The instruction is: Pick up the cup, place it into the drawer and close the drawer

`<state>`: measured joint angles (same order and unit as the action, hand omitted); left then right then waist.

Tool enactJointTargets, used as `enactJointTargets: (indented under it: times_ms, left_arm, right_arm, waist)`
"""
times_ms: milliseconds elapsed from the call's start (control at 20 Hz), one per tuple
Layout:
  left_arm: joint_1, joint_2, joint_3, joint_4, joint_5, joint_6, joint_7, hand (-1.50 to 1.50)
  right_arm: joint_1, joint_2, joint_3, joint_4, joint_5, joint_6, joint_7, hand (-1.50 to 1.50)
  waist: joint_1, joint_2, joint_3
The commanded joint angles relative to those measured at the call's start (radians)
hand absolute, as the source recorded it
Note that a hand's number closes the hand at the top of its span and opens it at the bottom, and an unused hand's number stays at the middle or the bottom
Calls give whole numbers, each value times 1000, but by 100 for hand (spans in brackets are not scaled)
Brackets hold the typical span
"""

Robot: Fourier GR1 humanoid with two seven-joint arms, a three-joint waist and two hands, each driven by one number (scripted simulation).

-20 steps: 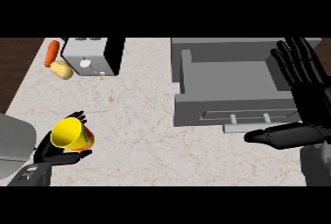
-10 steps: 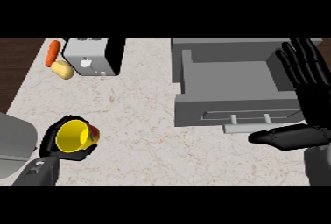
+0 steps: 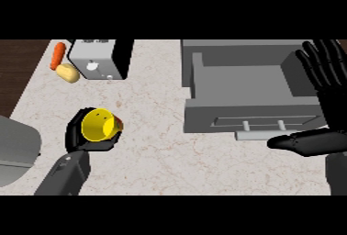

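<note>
Cup in left hand, well apart from drawer

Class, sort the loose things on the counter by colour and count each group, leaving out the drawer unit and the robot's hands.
Yellow: 1, the cup in the left hand
Orange: 1, the carrot
Tan: 1, the potato
Grey and black: 1, the toaster
Grey: 1, the large object at the left edge
Total: 5

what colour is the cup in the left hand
Yellow. The cup shows its open mouth in the head view, held by the black left hand.
</note>
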<state>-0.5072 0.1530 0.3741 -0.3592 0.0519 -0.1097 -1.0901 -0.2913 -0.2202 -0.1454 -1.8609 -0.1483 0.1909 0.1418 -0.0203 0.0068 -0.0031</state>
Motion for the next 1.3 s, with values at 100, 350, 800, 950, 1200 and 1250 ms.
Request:
enactJointTargets:
  times_ms: [100, 350, 800, 950, 1200, 1250]
  left_arm:
    - [-111, -68, -51, -79, -7, -54, -18, 150]
    - [-196, -75, -100, -231, -8, -20, 141, 150]
    - [-346, -152, -212, -505, 13, 84, 548, 150]
    - [-443, -152, -360, -473, 101, 223, 603, 150]
    - [-583, -153, -432, -412, 121, 363, 685, 150]
    - [-698, -153, -331, -356, 72, 334, 770, 150]
  right_arm:
    - [39, 15, 24, -9, 50, -13, -28, -150]
    - [-11, 2, 0, 16, 31, -28, 31, -150]
    - [61, -13, -35, 8, 8, 15, -48, -150]
    - [29, 13, 4, 48, 65, -11, -76, -150]
    - [28, 19, 4, 43, 58, -10, -87, -150]
    - [31, 9, -8, 51, 35, 4, -69, -150]
  waist:
    - [8, -7, 3]
    - [26, -12, 4]
    - [22, -14, 4]
    - [4, -11, 4]
    - [-5, -4, 4]
    - [-7, -1, 4]
